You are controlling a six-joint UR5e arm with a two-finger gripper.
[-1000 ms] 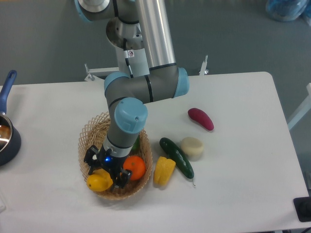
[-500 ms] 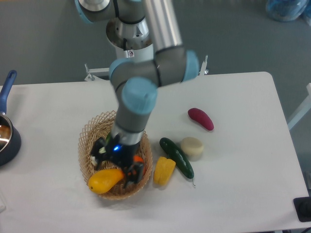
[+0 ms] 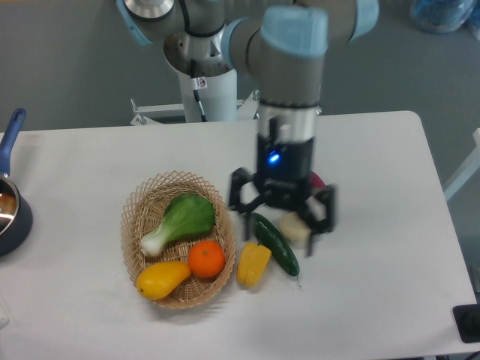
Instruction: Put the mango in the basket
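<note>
White tabletop fills most of what you see, with grey floor behind it and the arm's base at the far edge. Start at the gripper (image 3: 283,217): its two fingers are spread wide with nothing between them, and it hangs above the loose produce — the cucumber (image 3: 274,244) and the pale round block (image 3: 297,228) sit right under it, with the yellow bell pepper (image 3: 253,264) just beside them.

From those fingers, the mango (image 3: 162,278) lies well off to the image-left and nearer the camera. It rests inside the basket (image 3: 141,201), at its near edge, touching or almost touching the orange (image 3: 206,259). Its long axis runs roughly across the picture, tilted slightly, with the tapered end toward the orange. A leafy green vegetable (image 3: 180,222) fills the far part of the basket.

Judged from this layout, your task looks done — the mango is already in the basket and the gripper is empty and well apart from it. If you move next, a retreat should be all that is called for; coming straight down would strike the cucumber.
</note>
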